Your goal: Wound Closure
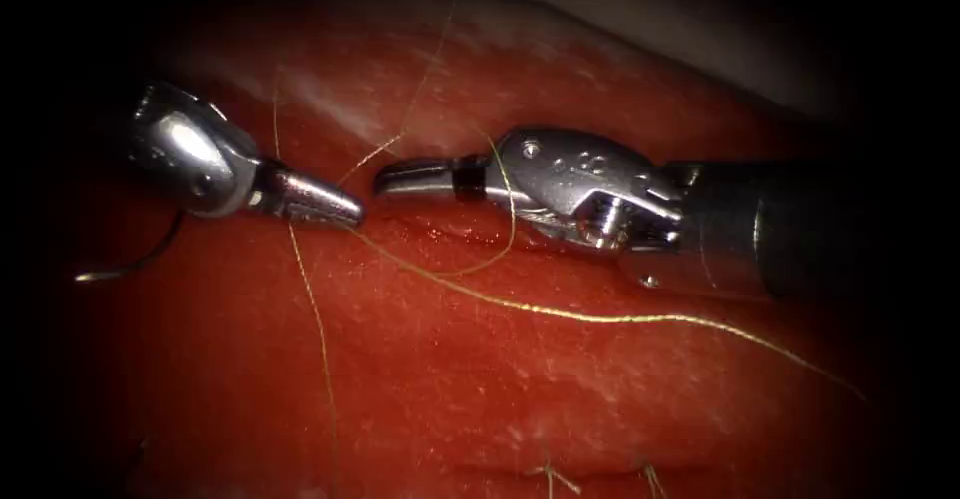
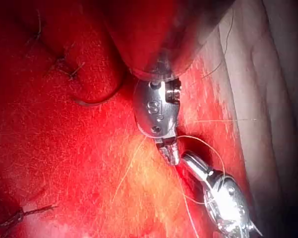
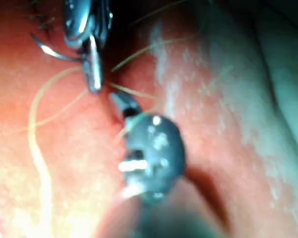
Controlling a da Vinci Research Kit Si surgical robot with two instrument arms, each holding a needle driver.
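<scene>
1. On the far left of the endoscope view the needle (image 1: 130,264) lies on the tissue (image 1: 480,379), its curve running under the left hand's wrist; we cannot tell whether any part is embedded. Neither hand holds it.
2. The left hand (image 1: 345,211) has its jaws closed to a narrow tip, and the thread (image 1: 560,311) leaves from that tip, so we judge it holds the thread.
3. The right hand (image 1: 385,179) faces it tip to tip, close but apart. Its jaws look closed; a loop of thread drapes across its neck, and we cannot tell whether anything is gripped.
4. The thread runs on rightward over the tissue, lying slack.
5. Handling, in our judgement: the thread is fine, limp and light, and snags easily, so it is best taken close to the tips; the needle is stiff and slippery, so it is best taken on its body, not the point; the tissue is soft and wet.
6. The left wrist view shows the needle (image 2: 96,101) and finished stitches (image 2: 64,67) nearby; the right wrist view shows the needle (image 3: 52,52) beside the left hand (image 3: 94,87).
</scene>
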